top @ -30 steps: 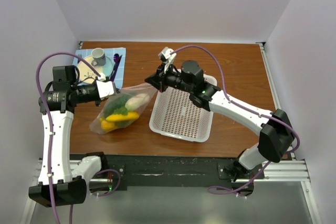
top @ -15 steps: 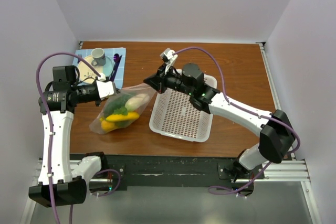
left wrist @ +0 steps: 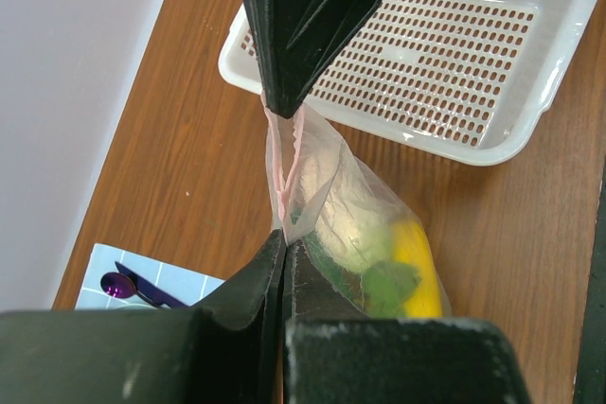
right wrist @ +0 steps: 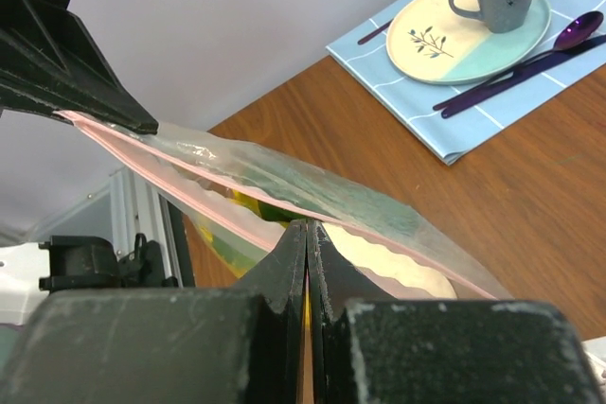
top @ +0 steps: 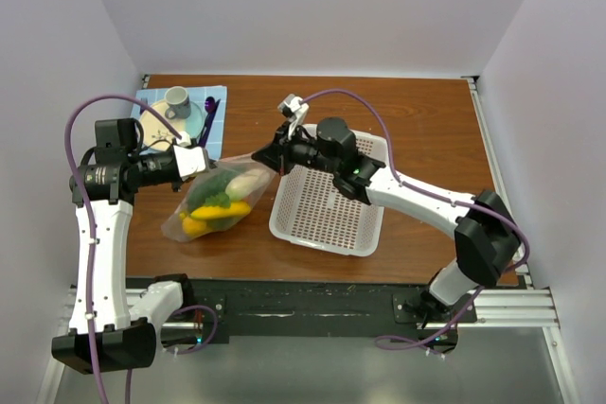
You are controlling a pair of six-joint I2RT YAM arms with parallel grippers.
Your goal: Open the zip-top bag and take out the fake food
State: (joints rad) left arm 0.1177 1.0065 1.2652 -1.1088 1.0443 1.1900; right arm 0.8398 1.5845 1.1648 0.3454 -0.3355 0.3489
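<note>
Top external view: we see the zip-top bag (top: 176, 225) held up above the brown table (top: 426, 120), just left of a white mesh basket (top: 327, 219), with the fake food (top: 220, 203) inside it, yellow, green and cream pieces. Our left gripper (top: 205, 164) is clamped shut on one end of the bag's pinkish zipper edge. Our right gripper (top: 259, 158) pinches that edge at the other end. Between them the strip is raised and pulled taut. Behind lies a blue placemat (top: 216, 95) with a cup (top: 176, 96).

Holds clear plastic zip-top bag (top: 210, 217) between left claw (top: 201, 162) and right claw (top: 263, 157), beside white mesh plastic basket (top: 327, 210).
</note>
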